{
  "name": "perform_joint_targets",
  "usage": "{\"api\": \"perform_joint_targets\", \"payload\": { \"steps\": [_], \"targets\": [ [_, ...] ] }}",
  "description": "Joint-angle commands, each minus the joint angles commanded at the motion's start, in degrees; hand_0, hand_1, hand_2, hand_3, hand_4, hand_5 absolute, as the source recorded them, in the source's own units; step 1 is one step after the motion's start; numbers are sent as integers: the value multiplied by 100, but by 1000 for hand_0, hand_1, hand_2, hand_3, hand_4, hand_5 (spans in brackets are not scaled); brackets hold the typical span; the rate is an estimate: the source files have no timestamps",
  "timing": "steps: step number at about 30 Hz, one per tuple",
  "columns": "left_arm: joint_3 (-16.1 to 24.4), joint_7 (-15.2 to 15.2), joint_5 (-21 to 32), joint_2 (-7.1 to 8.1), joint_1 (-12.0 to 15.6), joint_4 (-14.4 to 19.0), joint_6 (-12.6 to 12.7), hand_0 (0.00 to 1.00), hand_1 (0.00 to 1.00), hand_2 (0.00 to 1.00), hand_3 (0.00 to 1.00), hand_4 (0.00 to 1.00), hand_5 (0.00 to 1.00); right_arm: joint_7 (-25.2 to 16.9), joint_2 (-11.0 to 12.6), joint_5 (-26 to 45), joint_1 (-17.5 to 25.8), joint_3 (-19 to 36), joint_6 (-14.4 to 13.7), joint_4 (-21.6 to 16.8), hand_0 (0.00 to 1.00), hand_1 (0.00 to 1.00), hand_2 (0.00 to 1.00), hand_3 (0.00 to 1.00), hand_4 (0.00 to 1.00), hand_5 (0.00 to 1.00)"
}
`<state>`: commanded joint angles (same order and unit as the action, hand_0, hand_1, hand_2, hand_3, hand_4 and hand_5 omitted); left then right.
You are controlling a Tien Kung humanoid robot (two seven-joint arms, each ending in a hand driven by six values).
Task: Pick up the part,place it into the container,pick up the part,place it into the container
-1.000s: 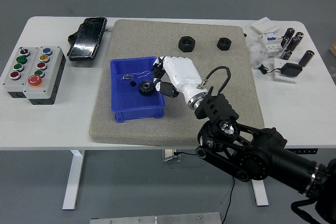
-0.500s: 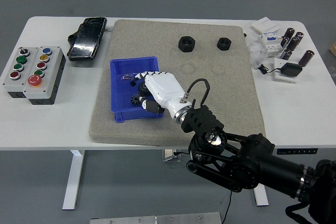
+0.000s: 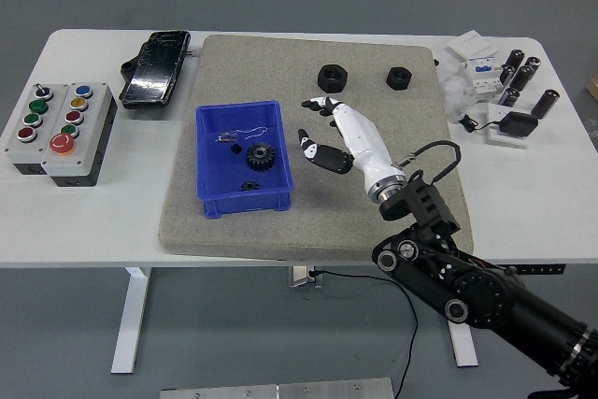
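Black toothed gear (image 3: 262, 156) flat in blue bin (image 3: 213, 201).

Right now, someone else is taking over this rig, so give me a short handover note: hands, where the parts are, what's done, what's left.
Right hand: open, empty, over the grey mat just right of the blue container.
Left hand: not in view.
In the container: one black gear, plus a smaller dark part near its front wall.
On the mat, far side: two black nuts, the left nut just beyond the right hand's fingertips, the right nut further right.
Done: gear is in the container.
Left: probably nothing more to place in.
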<state>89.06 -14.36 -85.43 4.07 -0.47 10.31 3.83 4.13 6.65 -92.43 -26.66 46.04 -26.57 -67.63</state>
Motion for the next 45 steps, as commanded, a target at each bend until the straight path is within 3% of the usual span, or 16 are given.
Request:
{"api": "perform_joint_targets", "payload": {
  "steps": [1, 6, 7, 10, 12, 13, 17, 27, 35, 45],
  "targets": [
    [-5, 0, 11, 0, 6, 0, 3, 661, 624, 580, 615, 703, 364, -195, 48, 241, 104, 191, 79, 13, 673, 711, 715, 690, 620, 226],
    [-58, 21, 98, -7, 19, 0, 18, 661, 624, 580, 615, 703, 364, -1089, 156, 1341, 658, 1011, 538, 39, 673, 711, 715, 690, 620, 226],
    [-68, 25, 114, -9, 21, 0, 20, 660, 623, 580, 615, 704, 364, -1274, 159, 1581, 777, 1172, 628, 28, 673, 708, 715, 684, 728, 290],
    [-91, 32, 148, -16, 25, 0, 24, 660, 623, 580, 615, 704, 364, -1773, 170, 2269, 1126, 1605, 867, -49, 673, 708, 715, 684, 728, 290],
    [-95, 35, 157, -18, 25, 0, 27, 660, 623, 580, 615, 704, 364, -2032, 191, 2671, 1302, 1823, 969, -111, 673, 708, 715, 684, 728, 290],
    [-102, 40, 165, -17, 22, 0, 27, 660, 623, 581, 614, 705, 363, -2166, 215, 2860, 1400, 1940, 1012, -162, 678, 711, 716, 682, 827, 369],
    [-125, 58, 196, -16, 13, 0, 31, 660, 623, 581, 614, 705, 363, -2542, 319, 3531, 1716, 2184, 1105, -365, 678, 711, 716, 682, 827, 369],
    [-203, 85, 305, -11, 35, 0, 43, 660, 624, 581, 615, 706, 362, -2750, 331, 4373, 2210, 2276, 1186, -611, 683, 707, 718, 679, 867, 437],
    [-274, 152, 384, 15, 13, 0, 38, 660, 623, 581, 615, 707, 362, -2534, 223, 3863, 2287, 2173, 1260, -746, 691, 712, 726, 682, 875, 459],
    [-252, 151, 352, 7, -26, 0, 31, 660, 623, 581, 615, 709, 363, -2486, 282, 3714, 2160, 2184, 1190, -814, 696, 712, 723, 680, 872, 475]
  ]
}}
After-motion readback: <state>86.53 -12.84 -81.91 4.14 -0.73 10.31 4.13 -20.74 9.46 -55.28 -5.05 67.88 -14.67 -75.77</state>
